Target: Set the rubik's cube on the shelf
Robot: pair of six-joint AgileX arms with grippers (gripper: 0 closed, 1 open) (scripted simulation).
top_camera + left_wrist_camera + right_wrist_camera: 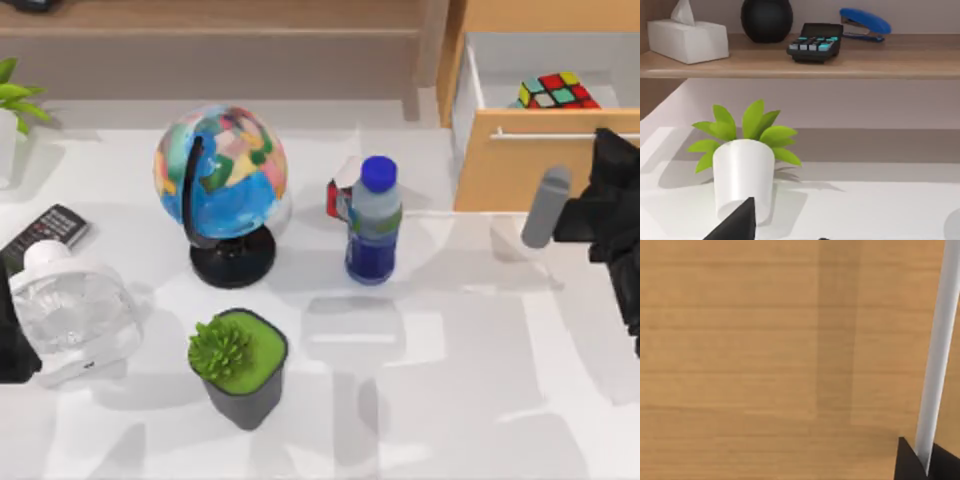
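The rubik's cube is sitting inside the open drawer at about two o'clock on the top view, tucked toward the drawer's right half, just behind the front panel and its silver bar handle. It is looking like a small, rigid plastic block: light, hard-edged, nothing to crush, though the glossy faces could be slipping under a weak pinch. My call is to take it from above across two opposite flat faces, squarely, since a corner grip would be letting it twist.

The right claw is at three o'clock, holding the open drawer's handle; its wrist view is showing the wood front and the handle close up, with the fingers closed on it. The left claw is waiting at nine o'clock near the white fan, and its state is unclear.

The shelf is running along twelve o'clock, already carrying a tissue box, calculator and stapler. On the surface a globe and bottle are crowding the centre.
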